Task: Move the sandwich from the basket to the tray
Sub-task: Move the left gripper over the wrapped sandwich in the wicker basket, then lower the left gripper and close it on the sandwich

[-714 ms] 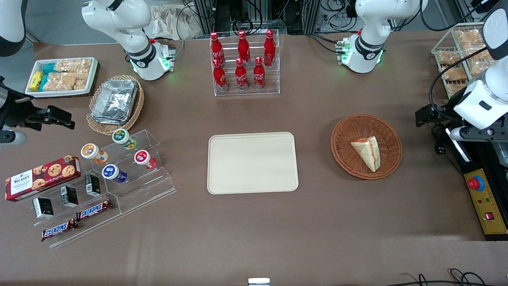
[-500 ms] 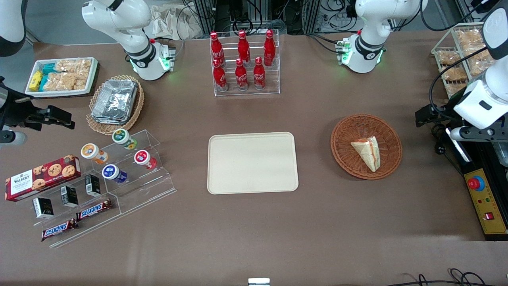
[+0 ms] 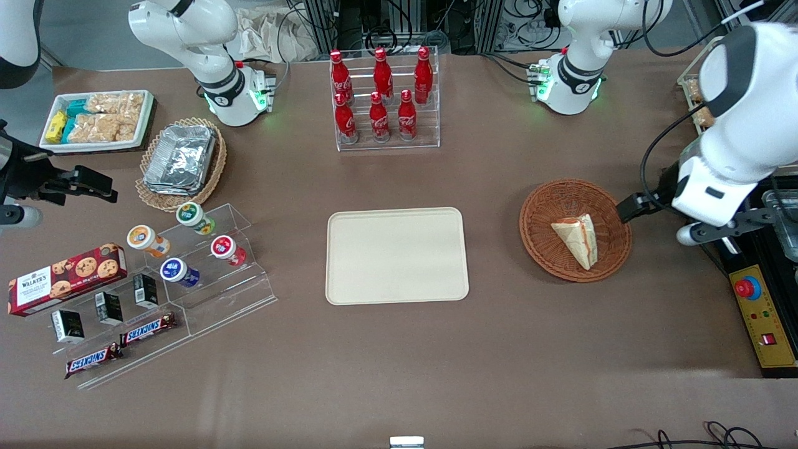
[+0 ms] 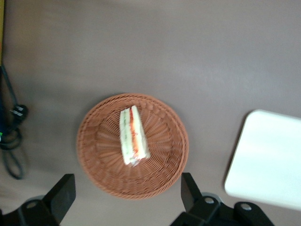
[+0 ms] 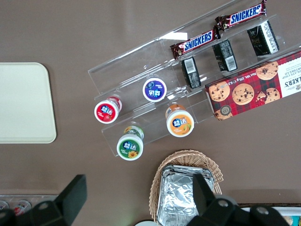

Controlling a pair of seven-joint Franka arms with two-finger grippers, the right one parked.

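The sandwich [image 3: 578,240], a pale bread wedge with red and green filling at its edge, lies in the round reddish-brown basket [image 3: 541,218]. The wrist view looks straight down on the sandwich [image 4: 131,136] in the basket [image 4: 162,176]. My gripper [image 4: 127,195] hangs open well above the basket's rim, its fingers [image 4: 63,195] spread wider than the sandwich and holding nothing. In the front view one dark finger [image 3: 631,206] shows over the basket's edge toward the working arm's end. The cream tray [image 3: 396,255] lies bare beside the basket at mid-table; its corner [image 4: 268,160] shows in the wrist view.
A rack of red bottles [image 3: 383,100] stands farther from the front camera than the tray. Toward the parked arm's end are a tan basket of foil packets [image 3: 181,162], a white snack tray [image 3: 96,118] and an acrylic stand [image 3: 187,274]. A yellow control box [image 3: 757,305] and cables [image 4: 11,141] lie by the working arm.
The working arm has swung in from the table's end toward the basket; its gripper now hangs over the basket's edge. Sandwich, basket and tray have not moved.
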